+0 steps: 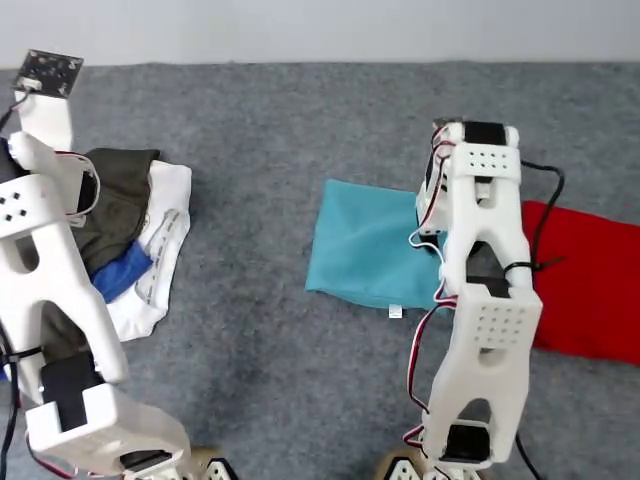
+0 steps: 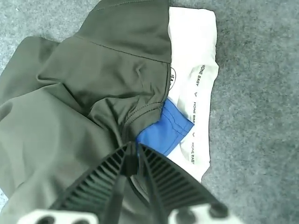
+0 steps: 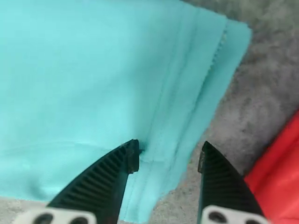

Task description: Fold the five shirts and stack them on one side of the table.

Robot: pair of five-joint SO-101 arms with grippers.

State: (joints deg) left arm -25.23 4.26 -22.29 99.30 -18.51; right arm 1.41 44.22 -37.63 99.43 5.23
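A folded teal shirt (image 1: 365,245) lies mid-table, and a red shirt (image 1: 590,280) lies flat to its right. My right gripper (image 3: 168,157) hangs open just above the teal shirt (image 3: 93,70), straddling its hemmed edge, with the red shirt (image 3: 275,186) close beside it. At the left a heap holds an olive shirt (image 1: 115,195) on top, a white shirt (image 1: 165,235) underneath and a blue shirt (image 1: 125,270) poking out between them. My left gripper (image 2: 132,153) is shut and empty above the olive shirt (image 2: 93,84), next to the blue shirt (image 2: 163,133) and the white shirt (image 2: 194,70).
The table is covered in grey carpet (image 1: 250,120). Bare carpet lies between the heap and the teal shirt and along the far side. The red shirt runs to the table's right edge. Both arm bases stand at the near edge.
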